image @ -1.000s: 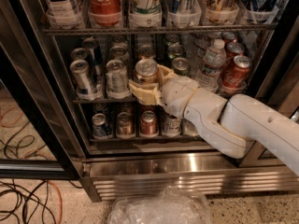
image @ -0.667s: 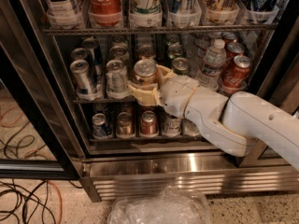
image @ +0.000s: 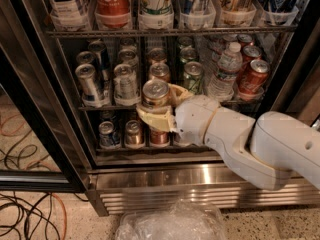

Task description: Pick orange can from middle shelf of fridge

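Observation:
The orange can (image: 155,94), bronze body and silver lid, is upright between my cream fingers (image: 155,119) in front of the middle shelf (image: 100,107) of the fridge (image: 155,176). My gripper (image: 159,106) is shut around the can, one finger below left, the other behind right. The white arm (image: 250,144) reaches in from the right. Another orange can (image: 159,72) stands behind in the same lane, next to silver cans (image: 125,81), a green can (image: 193,76) and red Coca-Cola cans (image: 252,76).
A water bottle (image: 223,72) stands right of the green can. The upper rack (image: 165,32) holds tall cans. The lower rack holds small cans (image: 134,134). The open black door frame (image: 35,109) is at left. Cables (image: 25,219) and a crumpled plastic bag (image: 172,224) lie on the floor.
The gripper with the orange can has come slightly outward from the shelf; the can looks a little larger and nearer.

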Action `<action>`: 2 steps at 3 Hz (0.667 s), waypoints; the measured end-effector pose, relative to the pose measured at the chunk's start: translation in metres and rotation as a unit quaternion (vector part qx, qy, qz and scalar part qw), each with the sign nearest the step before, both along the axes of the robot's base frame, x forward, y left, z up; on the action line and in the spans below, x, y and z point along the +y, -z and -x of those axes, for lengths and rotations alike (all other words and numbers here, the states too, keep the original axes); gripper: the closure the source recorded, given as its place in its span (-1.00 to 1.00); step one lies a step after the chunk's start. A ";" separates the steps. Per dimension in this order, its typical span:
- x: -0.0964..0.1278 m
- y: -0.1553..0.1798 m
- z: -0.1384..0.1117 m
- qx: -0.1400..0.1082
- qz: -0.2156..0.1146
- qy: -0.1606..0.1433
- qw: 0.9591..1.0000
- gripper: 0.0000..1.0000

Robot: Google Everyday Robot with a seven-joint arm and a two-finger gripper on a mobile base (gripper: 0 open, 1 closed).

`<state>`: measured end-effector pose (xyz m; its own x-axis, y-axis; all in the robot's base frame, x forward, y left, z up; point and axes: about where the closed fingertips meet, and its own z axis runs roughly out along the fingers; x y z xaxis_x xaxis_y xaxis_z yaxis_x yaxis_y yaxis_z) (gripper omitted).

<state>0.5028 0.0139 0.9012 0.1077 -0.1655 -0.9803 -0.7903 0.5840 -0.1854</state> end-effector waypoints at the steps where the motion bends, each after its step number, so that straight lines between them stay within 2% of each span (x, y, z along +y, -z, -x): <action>1: 0.004 0.003 0.026 0.009 -0.004 0.002 1.000 1.00; 2: 0.013 0.009 0.066 0.023 -0.004 0.021 1.000 1.00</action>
